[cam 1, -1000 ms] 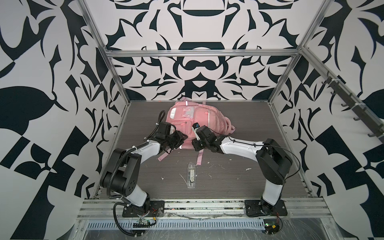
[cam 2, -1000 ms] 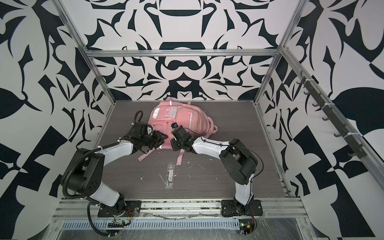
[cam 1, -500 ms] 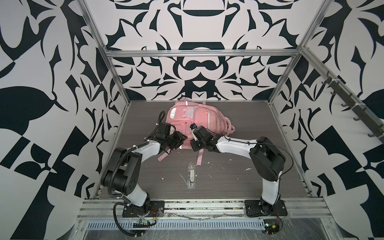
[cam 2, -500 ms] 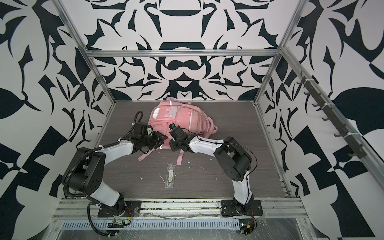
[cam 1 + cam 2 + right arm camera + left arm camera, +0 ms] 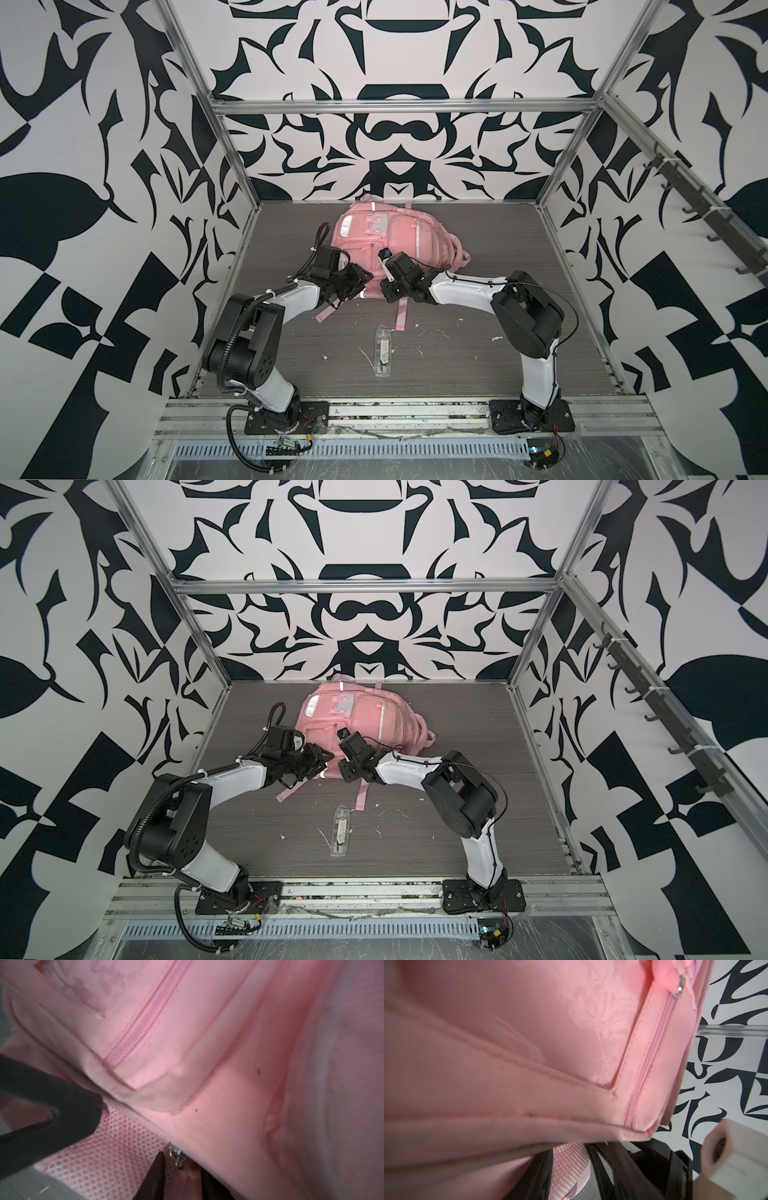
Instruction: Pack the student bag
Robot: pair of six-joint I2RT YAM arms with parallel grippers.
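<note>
The student bag (image 5: 386, 241) (image 5: 353, 721), a pink backpack, lies front up at the back middle of the table. My left gripper (image 5: 360, 286) (image 5: 322, 766) is at its near edge. In the left wrist view the jaws (image 5: 571, 1172) stand part open round a pink webbing strap (image 5: 566, 1167) under the bag's bottom seam. My right gripper (image 5: 384, 287) (image 5: 341, 769) is close beside it. In the right wrist view its jaws (image 5: 182, 1176) stand narrowly apart round a metal zip pull (image 5: 176, 1156) and its pink tab, with a gap on one side.
A clear plastic packet (image 5: 383, 351) (image 5: 340, 831) lies on the table in front of the bag. Two loose pink straps (image 5: 400, 316) trail toward it. White scraps dot the grey table (image 5: 457, 353). The left gripper's black finger (image 5: 52, 1115) shows in the right wrist view.
My right gripper has moved left along the bag's near edge, closer to the left gripper, and its jaws have narrowed. The left arm has stayed put.
</note>
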